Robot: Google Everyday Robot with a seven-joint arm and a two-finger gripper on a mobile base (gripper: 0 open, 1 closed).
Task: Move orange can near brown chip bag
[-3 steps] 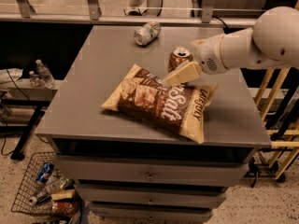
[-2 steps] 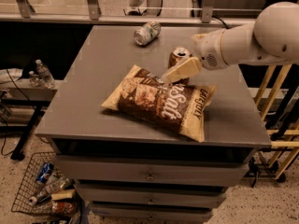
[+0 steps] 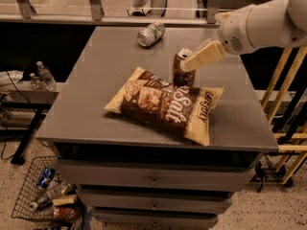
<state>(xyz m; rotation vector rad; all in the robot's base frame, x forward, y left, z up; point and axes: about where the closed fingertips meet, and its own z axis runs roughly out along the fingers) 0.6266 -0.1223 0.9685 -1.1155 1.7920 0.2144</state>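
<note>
The orange can stands upright on the worktop, touching or just behind the far edge of the brown chip bag. The gripper reaches in from the right, its pale tip higher than the can and clear of it. It does not clasp the can. A silver-green can lies on its side, well apart at the back.

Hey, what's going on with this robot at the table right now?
A robot arm is rising away from the orange can, which stands upright on the grey table, just behind the brown chip bag. Its gripper is open, higher than the can's top. A silver-green can lies on its side near the back edge.
</note>
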